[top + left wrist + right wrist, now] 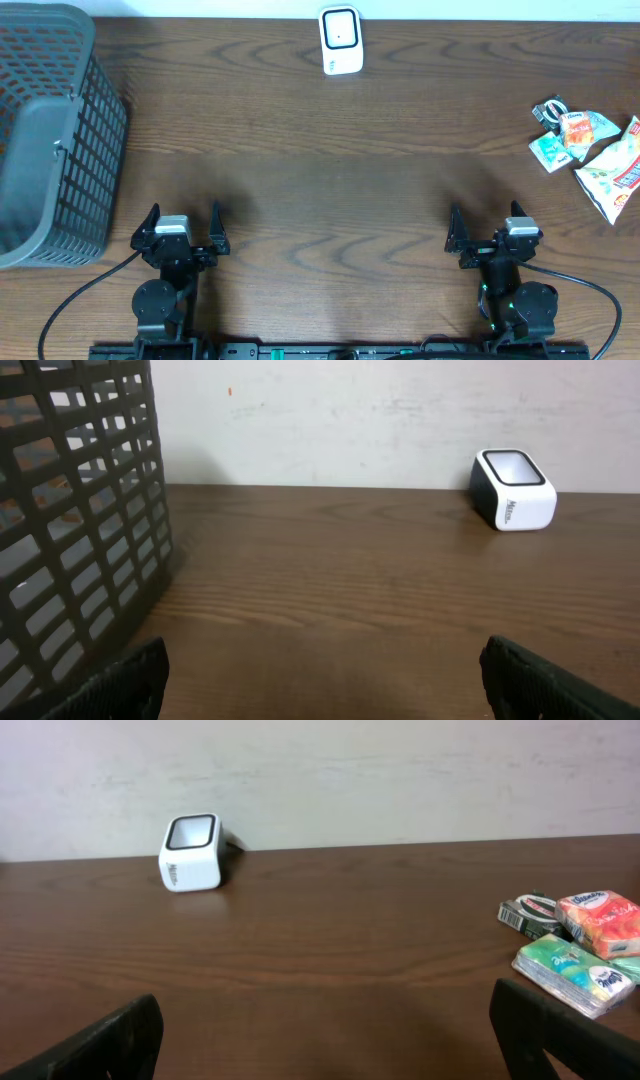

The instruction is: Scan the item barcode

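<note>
A white barcode scanner (340,40) with a dark window stands at the table's far edge, also visible in the left wrist view as the scanner (513,490) and in the right wrist view as the scanner (192,852). Several small packets (590,150) lie in a pile at the far right; the right wrist view shows the packets (575,935) beside its right finger. My left gripper (184,226) is open near the front left, holding nothing. My right gripper (492,228) is open near the front right, also holding nothing.
A dark grey mesh basket (50,140) stands at the left edge of the wooden table, close to the left arm; its wall (75,510) fills the left of the left wrist view. A pale wall runs behind the table.
</note>
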Available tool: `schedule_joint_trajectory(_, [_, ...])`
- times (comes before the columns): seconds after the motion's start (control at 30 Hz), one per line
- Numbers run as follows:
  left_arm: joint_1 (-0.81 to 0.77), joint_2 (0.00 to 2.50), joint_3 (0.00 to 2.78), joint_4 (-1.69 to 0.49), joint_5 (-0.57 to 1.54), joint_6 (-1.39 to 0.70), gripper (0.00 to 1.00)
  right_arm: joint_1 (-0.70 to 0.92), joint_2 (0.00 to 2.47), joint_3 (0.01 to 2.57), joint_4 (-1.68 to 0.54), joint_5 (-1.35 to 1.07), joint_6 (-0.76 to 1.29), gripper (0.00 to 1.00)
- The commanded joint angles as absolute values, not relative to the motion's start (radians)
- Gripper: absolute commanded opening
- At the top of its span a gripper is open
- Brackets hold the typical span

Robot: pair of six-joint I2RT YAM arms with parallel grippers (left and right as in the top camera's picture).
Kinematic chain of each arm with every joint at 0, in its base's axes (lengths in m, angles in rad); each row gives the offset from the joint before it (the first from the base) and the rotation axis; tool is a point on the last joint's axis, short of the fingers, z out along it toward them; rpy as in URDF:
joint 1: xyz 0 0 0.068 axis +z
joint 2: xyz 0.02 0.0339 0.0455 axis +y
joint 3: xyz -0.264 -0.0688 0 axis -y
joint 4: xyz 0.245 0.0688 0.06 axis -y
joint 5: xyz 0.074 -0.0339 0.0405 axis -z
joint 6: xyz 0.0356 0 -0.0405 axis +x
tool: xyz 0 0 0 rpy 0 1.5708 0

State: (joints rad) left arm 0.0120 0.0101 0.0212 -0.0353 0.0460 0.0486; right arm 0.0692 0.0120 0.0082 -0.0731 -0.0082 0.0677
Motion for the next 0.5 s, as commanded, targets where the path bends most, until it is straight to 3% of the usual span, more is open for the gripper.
schedule_joint_trajectory(0.0, [0.009, 0.002, 0.004, -0.078, 0.014, 0.039, 0.98, 0.064, 0.006, 0.006, -0.077, -0.007, 0.066, 0.99])
schedule_joint_trajectory(0.47, [0.009, 0.002, 0.004, -0.073, 0.014, 0.04, 0.98, 0.064, 0.006, 0.006, -0.077, -0.007, 0.065, 0.99])
